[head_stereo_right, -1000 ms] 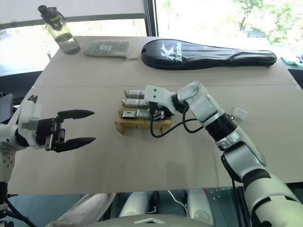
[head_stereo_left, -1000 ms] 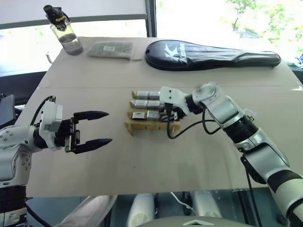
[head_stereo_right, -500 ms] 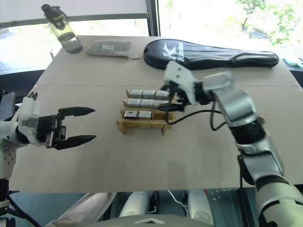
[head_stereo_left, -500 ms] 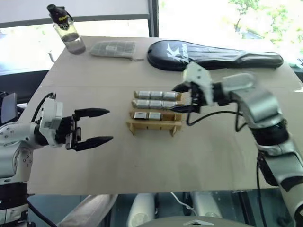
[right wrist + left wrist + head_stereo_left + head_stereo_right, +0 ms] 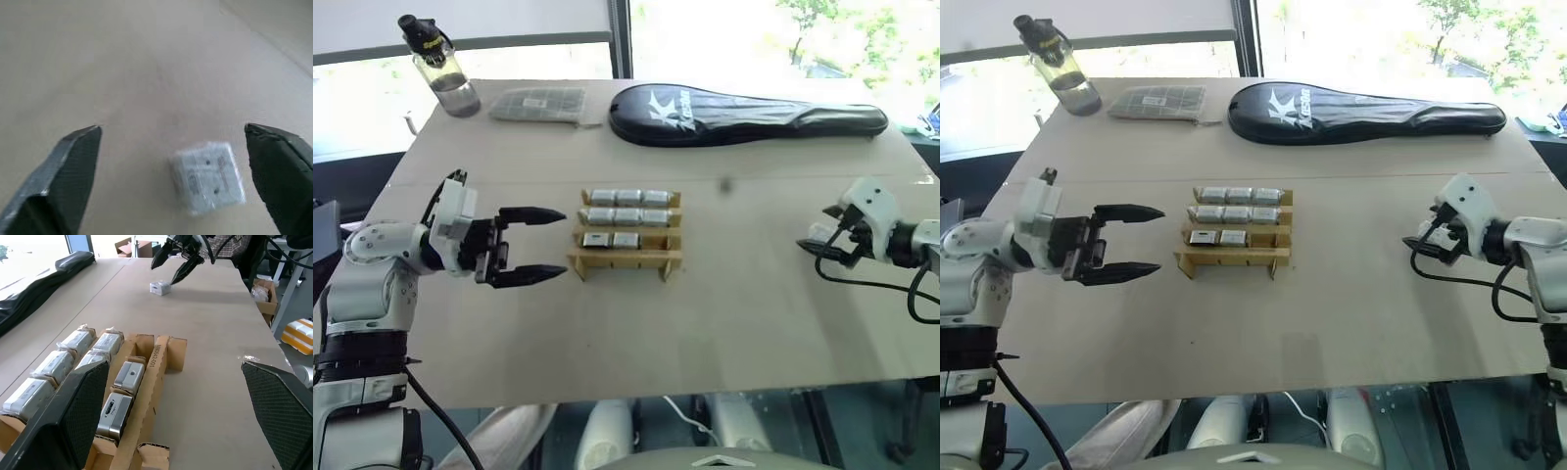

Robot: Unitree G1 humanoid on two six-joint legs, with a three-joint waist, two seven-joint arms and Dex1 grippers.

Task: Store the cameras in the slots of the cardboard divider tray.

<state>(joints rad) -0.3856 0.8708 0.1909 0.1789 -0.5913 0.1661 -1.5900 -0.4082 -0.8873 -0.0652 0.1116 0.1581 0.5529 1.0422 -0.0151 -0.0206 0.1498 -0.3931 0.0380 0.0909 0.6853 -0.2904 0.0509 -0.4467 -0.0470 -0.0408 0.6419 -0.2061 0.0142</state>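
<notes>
The cardboard divider tray [image 5: 625,260] stands mid-table with several silver-grey cameras [image 5: 628,198] in its slots: three in the back row, three in the middle, two in the front row [image 5: 121,391]. One loose camera [image 5: 209,177] lies on the table at the right. My right gripper [image 5: 173,134] hovers just over it, open, a finger on either side and not touching; the left wrist view shows it as well [image 5: 165,273]. My left gripper [image 5: 558,245] is open and empty, pointing at the tray's left end from a short distance.
Along the far edge lie a water bottle [image 5: 445,69], a flat grey grid-patterned packet [image 5: 541,103] and a long black racket bag [image 5: 749,113]. Bare tabletop [image 5: 744,294] stretches between the tray and the right gripper.
My right gripper left the tray and swung far to the right, ending above the loose camera. The left gripper edged slightly closer to the tray.
</notes>
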